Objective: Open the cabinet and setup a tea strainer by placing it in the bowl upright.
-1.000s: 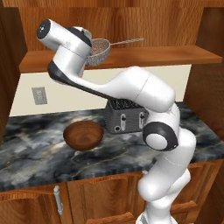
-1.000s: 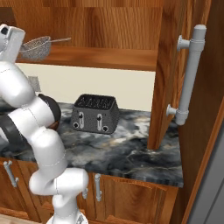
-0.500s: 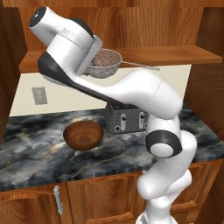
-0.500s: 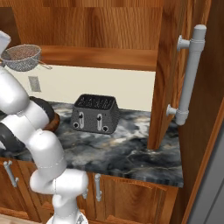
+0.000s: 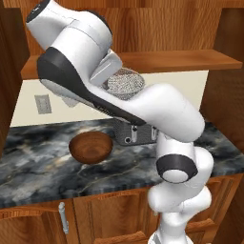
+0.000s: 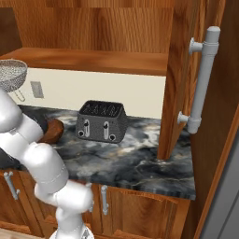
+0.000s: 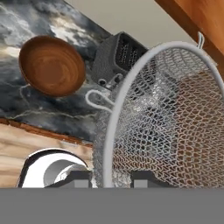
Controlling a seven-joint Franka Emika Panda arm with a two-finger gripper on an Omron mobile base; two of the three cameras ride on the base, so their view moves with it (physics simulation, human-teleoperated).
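My gripper (image 7: 111,179) is shut on the rim of the tea strainer (image 7: 166,118), whose silvery mesh basket looms large in the hand view. The left base view has the tea strainer (image 5: 125,82) hanging in the air below the shelf edge, above and right of the bowl (image 5: 90,147). The right base view puts the tea strainer (image 6: 11,74) at the far left, its wire handle hanging down. The dark-brown bowl (image 7: 51,65) sits empty on the counter. The cabinet (image 6: 184,70) stands open, its door swung out at the right with a long grey bar handle (image 6: 200,86).
A grey toaster (image 6: 100,121) stands on the marble counter (image 6: 130,163) right of the bowl, partly behind my arm in the left base view. The wooden shelf (image 5: 190,59) runs above the counter. Lower cabinets with short handles (image 5: 62,218) sit below.
The tea strainer has come off the shelf in my gripper, moving down and out toward the counter's front. The bowl and toaster have not moved.
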